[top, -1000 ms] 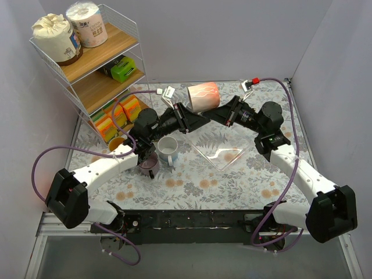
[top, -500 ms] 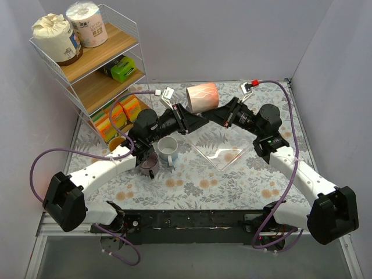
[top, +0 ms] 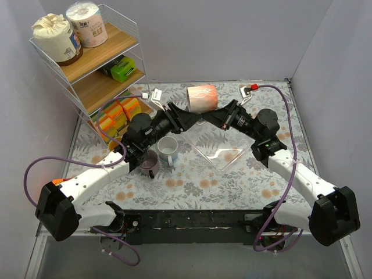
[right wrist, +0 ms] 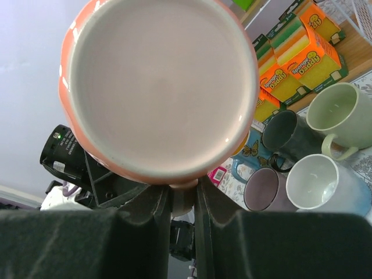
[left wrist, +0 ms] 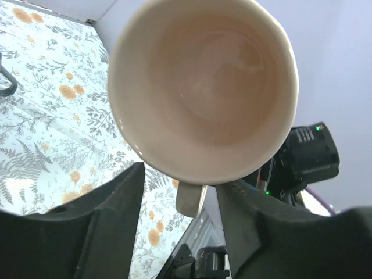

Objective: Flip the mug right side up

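The orange mug [top: 202, 97] is held on its side above the far part of the table [top: 197, 177]. Its handle [left wrist: 189, 199] is clamped by the right gripper [right wrist: 182, 192]. The left gripper [left wrist: 180, 177] is spread beneath the rim, apparently without contact. Being glazed ceramic, the mug is judged rigid, slick and breakable, and is best taken by the handle or wall.

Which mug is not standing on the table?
The orange mug: the right gripper holds it in the air, while the white mug, purple mug, grey mug and green mug stand on the table.
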You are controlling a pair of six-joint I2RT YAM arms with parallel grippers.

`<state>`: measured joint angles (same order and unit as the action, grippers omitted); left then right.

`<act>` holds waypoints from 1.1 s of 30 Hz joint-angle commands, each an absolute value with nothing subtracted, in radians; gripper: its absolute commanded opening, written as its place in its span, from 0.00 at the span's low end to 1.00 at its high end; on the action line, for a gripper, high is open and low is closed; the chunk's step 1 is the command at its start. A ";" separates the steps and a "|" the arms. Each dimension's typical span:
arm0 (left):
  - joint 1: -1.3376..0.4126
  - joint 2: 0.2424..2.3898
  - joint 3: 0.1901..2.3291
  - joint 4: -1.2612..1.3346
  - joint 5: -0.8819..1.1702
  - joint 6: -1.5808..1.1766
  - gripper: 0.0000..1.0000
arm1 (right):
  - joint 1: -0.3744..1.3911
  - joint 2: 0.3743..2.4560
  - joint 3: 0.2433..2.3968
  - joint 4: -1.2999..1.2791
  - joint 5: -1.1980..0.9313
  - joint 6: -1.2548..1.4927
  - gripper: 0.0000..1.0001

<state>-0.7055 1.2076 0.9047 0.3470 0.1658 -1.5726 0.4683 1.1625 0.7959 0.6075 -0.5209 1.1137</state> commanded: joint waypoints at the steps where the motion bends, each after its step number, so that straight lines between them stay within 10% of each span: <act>1: -0.698 1.160 0.904 0.396 0.014 -1.563 0.55 | 0.495 1.108 0.811 0.715 -0.509 1.108 0.01; 9: -0.709 1.175 0.902 0.426 0.067 -1.554 0.56 | 0.515 1.123 0.834 0.716 -0.465 1.106 0.01; 17: -0.709 1.138 0.865 0.474 0.184 -1.540 0.81 | 0.515 1.132 0.861 0.681 -0.471 1.094 0.01; 33: -0.707 1.124 0.858 0.434 0.350 -1.528 0.59 | 0.514 1.143 0.893 0.696 -0.591 1.095 0.01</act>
